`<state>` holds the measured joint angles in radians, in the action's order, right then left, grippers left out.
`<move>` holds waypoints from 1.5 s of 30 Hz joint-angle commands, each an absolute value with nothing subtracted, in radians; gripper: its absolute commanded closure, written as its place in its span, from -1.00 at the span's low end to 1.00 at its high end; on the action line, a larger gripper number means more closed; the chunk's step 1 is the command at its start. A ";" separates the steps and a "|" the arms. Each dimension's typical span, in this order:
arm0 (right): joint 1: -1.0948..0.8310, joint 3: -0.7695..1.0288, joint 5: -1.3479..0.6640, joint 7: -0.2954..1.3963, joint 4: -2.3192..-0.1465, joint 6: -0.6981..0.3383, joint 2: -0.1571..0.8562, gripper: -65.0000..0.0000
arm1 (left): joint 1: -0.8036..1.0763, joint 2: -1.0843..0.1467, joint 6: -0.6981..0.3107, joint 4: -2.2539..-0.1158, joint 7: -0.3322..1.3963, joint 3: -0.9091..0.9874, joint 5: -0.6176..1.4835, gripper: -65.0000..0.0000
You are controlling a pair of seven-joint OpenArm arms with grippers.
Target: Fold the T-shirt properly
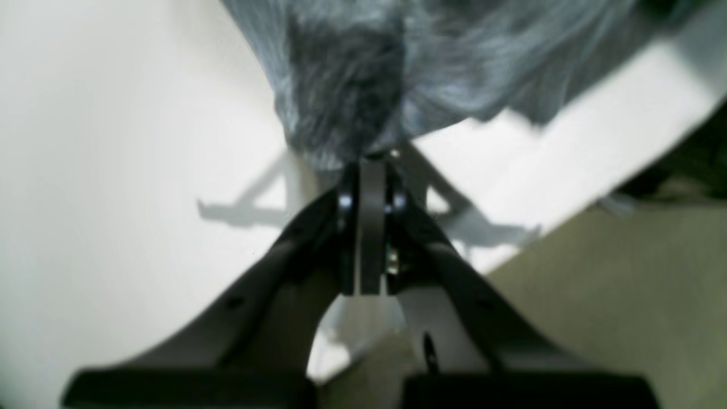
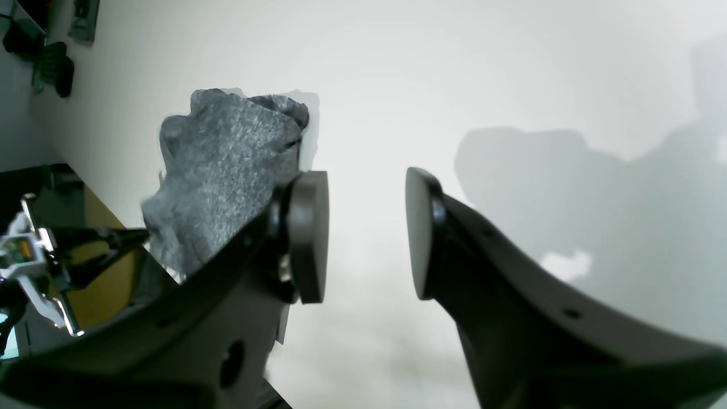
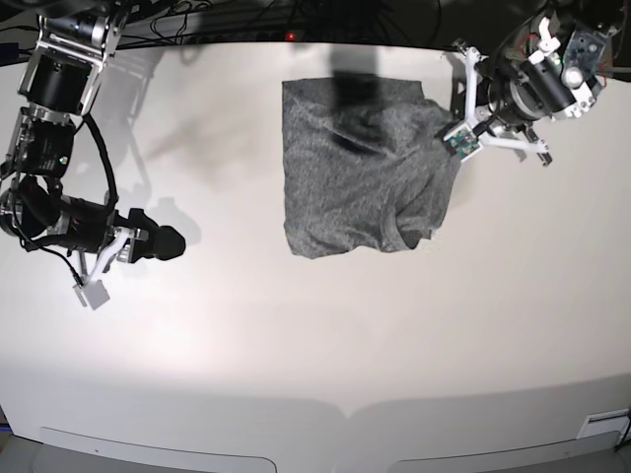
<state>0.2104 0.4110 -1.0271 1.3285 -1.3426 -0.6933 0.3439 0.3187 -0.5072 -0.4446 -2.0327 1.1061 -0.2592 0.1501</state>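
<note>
The heather-grey T-shirt [image 3: 365,177] lies bunched toward the far middle of the white table [image 3: 315,345]. The left gripper [image 1: 372,162] pinches its edge, jaws clamped on the fabric. The right gripper [image 2: 366,233] hangs well apart from the cloth, jaws parted and empty.

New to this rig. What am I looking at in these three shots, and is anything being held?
It is a two-armed robot at a white table. The base view looks down from above; the other two come from cameras on each wrist. A heather-grey knit T-shirt, partly folded, lies on the table. The left gripper, on the right in the base view, is shut on the shirt's edge. The right gripper, far from the shirt, stands open and holds nothing.
</note>
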 commanded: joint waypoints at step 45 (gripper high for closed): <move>0.415 -0.249 -0.500 0.831 -1.147 -0.698 0.073 0.01 | 0.451 -0.189 -0.233 -2.101 0.918 -0.257 0.270 0.17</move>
<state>0.3824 -0.2527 -0.4877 0.8566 -1.1294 -0.6926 0.0753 0.4484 -0.1890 -0.2291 -2.0853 0.9356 -0.2562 0.2558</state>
